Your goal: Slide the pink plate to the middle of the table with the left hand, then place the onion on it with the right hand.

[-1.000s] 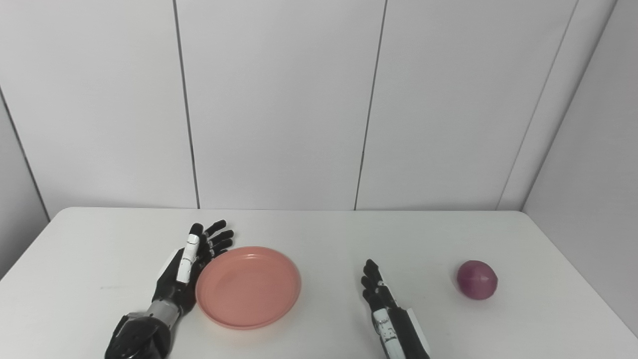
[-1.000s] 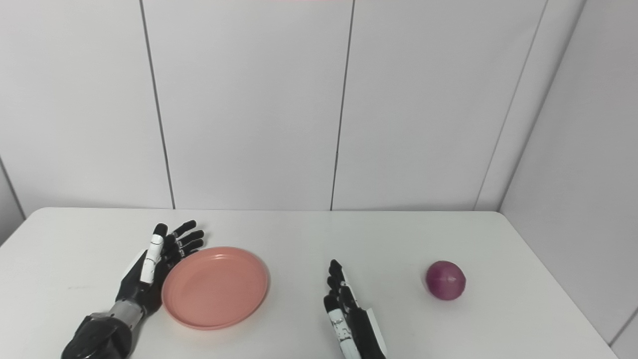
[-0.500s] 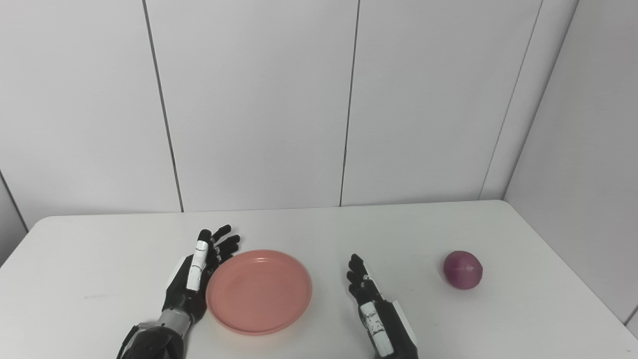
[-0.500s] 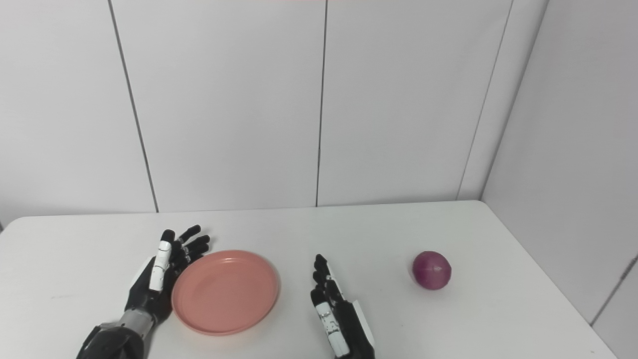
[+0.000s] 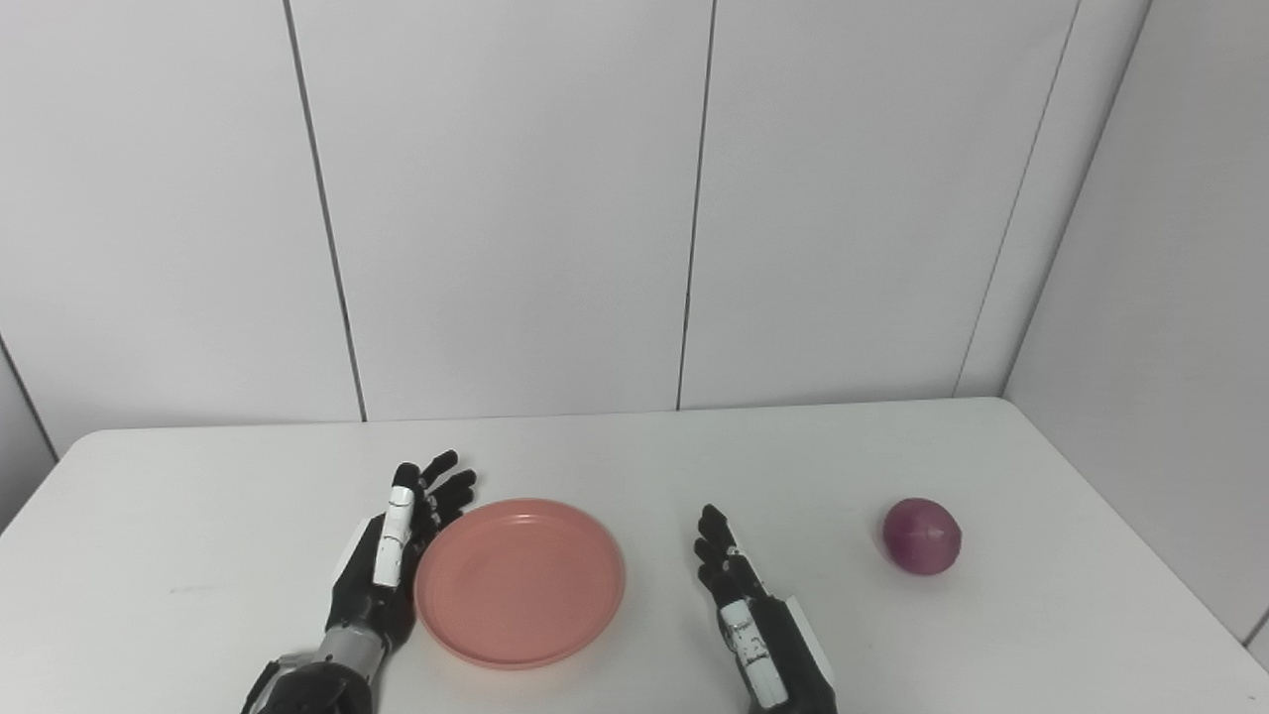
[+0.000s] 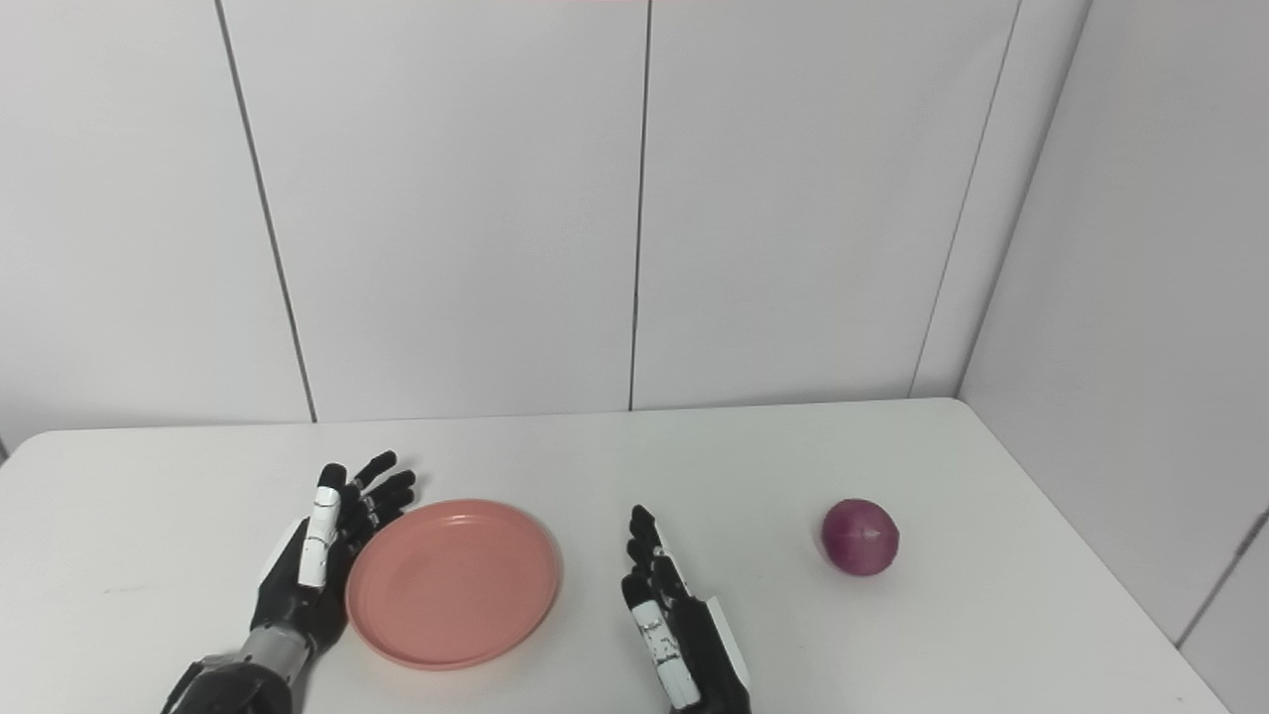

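A pink plate (image 5: 519,581) lies flat on the white table (image 5: 198,516), a little left of its middle. My left hand (image 5: 395,550) stands open on its edge, palm against the plate's left rim, fingers stretched toward the wall. My right hand (image 5: 744,615) is open too, fingers straight, resting on the table a short way right of the plate and touching nothing. A purple onion (image 5: 922,535) sits alone on the right side of the table, well clear of my right hand. In the right eye view the plate (image 6: 454,583) and onion (image 6: 860,536) show the same layout.
White wall panels (image 5: 516,198) rise behind the table's far edge. A side wall (image 5: 1170,297) closes in past the table's right edge, near the onion.
The view shifted during the first half second. Since then my left hand and the plate have edged slightly right. The right hand and onion have stayed put.
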`<action>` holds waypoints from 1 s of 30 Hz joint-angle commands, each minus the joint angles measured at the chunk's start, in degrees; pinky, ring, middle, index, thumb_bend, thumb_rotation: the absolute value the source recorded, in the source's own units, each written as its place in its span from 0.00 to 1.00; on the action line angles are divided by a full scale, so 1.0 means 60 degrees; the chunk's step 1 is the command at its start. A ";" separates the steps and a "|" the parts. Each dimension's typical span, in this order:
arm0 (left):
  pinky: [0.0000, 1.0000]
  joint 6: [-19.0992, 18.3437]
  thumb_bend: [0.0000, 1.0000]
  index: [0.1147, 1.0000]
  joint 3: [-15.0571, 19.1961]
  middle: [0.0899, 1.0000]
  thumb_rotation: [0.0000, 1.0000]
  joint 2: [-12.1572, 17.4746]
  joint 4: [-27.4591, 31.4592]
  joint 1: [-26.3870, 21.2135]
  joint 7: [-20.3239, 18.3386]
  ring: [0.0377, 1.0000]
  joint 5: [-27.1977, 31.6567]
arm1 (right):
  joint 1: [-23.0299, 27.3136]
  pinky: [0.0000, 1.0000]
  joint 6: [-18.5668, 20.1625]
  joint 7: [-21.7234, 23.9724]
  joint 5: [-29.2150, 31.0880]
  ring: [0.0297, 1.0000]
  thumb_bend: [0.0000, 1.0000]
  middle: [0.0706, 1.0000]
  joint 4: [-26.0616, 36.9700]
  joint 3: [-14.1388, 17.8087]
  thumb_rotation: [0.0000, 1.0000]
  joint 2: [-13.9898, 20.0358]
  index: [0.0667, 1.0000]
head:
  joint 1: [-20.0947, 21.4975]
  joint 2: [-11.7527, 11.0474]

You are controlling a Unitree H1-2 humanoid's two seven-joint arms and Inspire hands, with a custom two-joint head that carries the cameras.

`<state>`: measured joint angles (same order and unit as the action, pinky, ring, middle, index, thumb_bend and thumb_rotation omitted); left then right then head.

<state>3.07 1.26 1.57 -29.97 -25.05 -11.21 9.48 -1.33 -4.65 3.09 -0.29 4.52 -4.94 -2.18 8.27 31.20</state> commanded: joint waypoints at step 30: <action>1.00 -0.1412 0.73 0.92 0.0448 0.92 1.00 0.1590 0.4194 0.2462 -0.0483 0.97 0.0305 | 0.0343 1.00 0.0924 -0.0004 0.0131 1.00 0.65 1.00 0.0836 0.0168 0.94 0.0087 0.99 | -0.0056 0.0926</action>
<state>-4.53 3.60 9.91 -7.67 -9.70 -13.61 10.09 -1.33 0.14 3.09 0.38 6.75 -3.89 -1.52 7.99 36.81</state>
